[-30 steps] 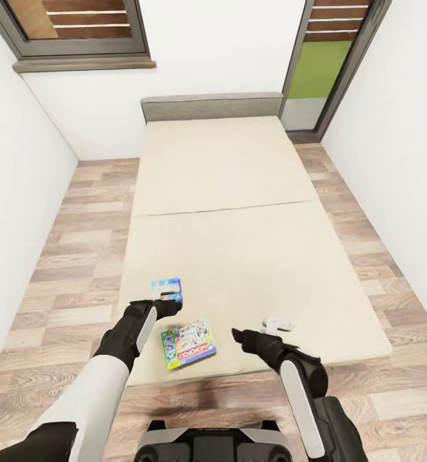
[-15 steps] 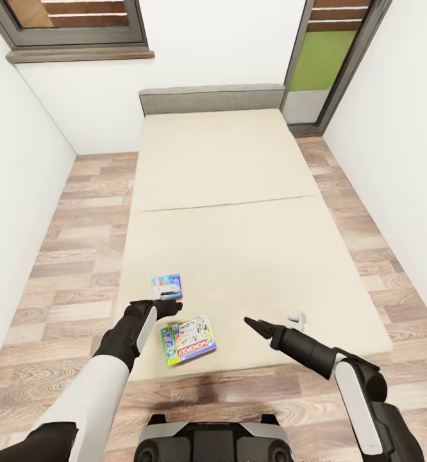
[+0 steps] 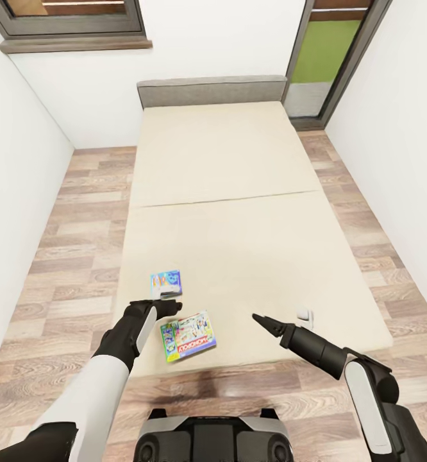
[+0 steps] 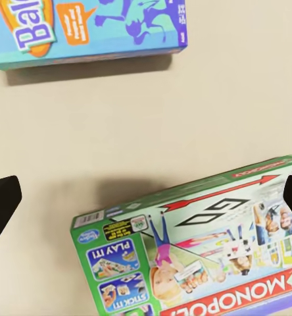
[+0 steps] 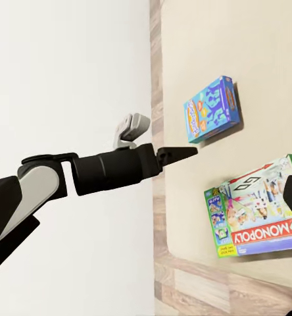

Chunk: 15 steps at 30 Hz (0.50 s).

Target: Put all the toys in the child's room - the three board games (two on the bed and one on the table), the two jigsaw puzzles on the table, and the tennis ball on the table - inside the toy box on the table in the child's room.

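Beige and plain, the bed takes up most of the child's room, its low grey headboard against a white wall, wood-plank floor down both sides and brown-slatted windows above. Near the foot of the mattress lie the two board games: a green-edged Monopoly box close to the edge and a smaller blue box with orange art a little farther in, the two apart, both flat. The toy box and the table are not in sight from here, so I judge the job to be at an early step: picking the first game off the bed. The left gripper hangs over the gap between the boxes; in the left wrist view its dark fingertips stand wide apart with bare mattress and the Monopoly box between them, holding nothing. The right gripper points across the mattress toward the blue box; whether its jaws are parted I cannot tell, and it touches nothing. Next, I think, the left arm must settle on one box, line the fingers across its short side and lower to pinch its edges, since thin flat boxes on soft bedding offer little to grip.
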Motion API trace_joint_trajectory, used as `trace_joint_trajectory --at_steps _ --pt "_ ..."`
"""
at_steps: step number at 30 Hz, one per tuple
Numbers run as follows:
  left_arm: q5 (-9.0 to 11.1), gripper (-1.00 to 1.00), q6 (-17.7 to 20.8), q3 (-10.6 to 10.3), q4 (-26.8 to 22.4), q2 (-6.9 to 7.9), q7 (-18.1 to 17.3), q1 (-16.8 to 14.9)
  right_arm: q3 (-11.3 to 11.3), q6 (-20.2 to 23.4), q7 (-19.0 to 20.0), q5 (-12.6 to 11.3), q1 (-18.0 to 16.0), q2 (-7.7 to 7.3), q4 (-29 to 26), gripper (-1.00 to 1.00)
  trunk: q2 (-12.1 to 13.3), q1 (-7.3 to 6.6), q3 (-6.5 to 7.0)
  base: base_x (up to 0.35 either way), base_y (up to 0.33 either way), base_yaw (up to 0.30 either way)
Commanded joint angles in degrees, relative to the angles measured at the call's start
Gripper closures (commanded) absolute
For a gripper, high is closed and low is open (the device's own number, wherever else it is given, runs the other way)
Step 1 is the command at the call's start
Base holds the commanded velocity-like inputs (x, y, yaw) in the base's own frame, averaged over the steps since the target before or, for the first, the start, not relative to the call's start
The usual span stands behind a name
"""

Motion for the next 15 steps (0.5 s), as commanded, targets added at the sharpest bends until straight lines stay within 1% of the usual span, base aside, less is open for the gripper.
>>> trace_joint_trajectory --at_steps 1,7,15 --pt "0.0 -1.00 0.3 0.2 -0.1 -0.06 0.1 0.0 -0.2 0.3 0.2 -0.1 0.0 0.01 0.0 -1.00 -0.1 0.03 -0.17 0.000 0.000 0.000" --pt "0.0 -1.00 0.3 0.2 -0.1 -0.06 0.0 0.0 -0.5 0.3 0.3 -0.2 0.0 0.27 0.0 -1.00 -0.1 0.03 -0.73 0.000 0.000 0.000" --pt "0.0 -1.00 0.3 0.2 -0.1 -0.05 -0.2 0.0 -0.4 0.0 0.2 -0.1 -0.1 0.59 0.0 -1.00 -0.1 0.03 -1.48 0.000 0.000 0.000"
